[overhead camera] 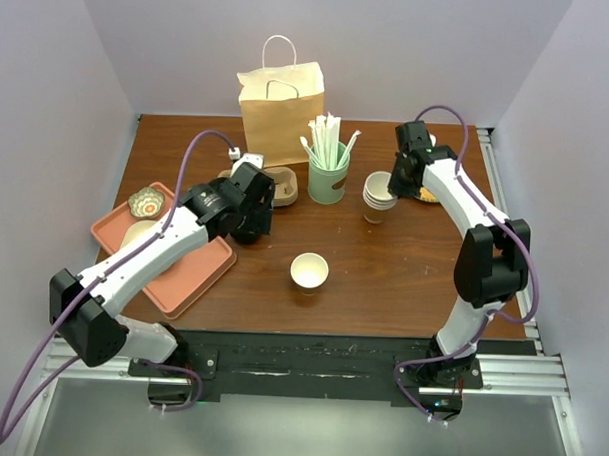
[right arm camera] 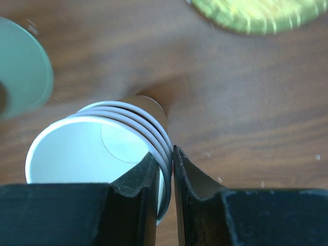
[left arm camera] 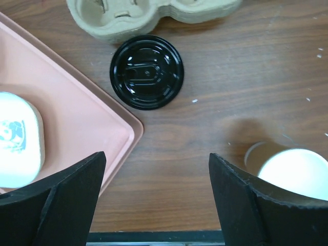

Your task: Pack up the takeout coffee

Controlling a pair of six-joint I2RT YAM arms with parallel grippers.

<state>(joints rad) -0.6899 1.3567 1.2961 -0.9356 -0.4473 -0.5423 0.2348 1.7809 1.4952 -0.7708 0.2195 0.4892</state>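
Note:
The takeout coffee is out of view; no lidded cup shows. A lidless brown paper cup (overhead camera: 309,270) (left arm camera: 292,171) stands alone at the table's middle. A loose black lid (left arm camera: 147,72) lies flat beside the tray corner. My left gripper (overhead camera: 252,196) (left arm camera: 157,156) hangs open over bare wood between the lid and that cup, holding nothing. My right gripper (overhead camera: 399,177) (right arm camera: 164,154) is shut on the rim of the stack of cups (overhead camera: 379,196) (right arm camera: 102,148), one finger inside the top cup and one outside.
A brown paper bag (overhead camera: 281,112) stands at the back. In front of it are a cardboard cup carrier (overhead camera: 283,183) (left arm camera: 154,15) and a green holder (overhead camera: 327,179) with straws. A pink tray (overhead camera: 188,274) (left arm camera: 87,123) lies at left. A yellow-green plate (right arm camera: 256,13) lies by the stack.

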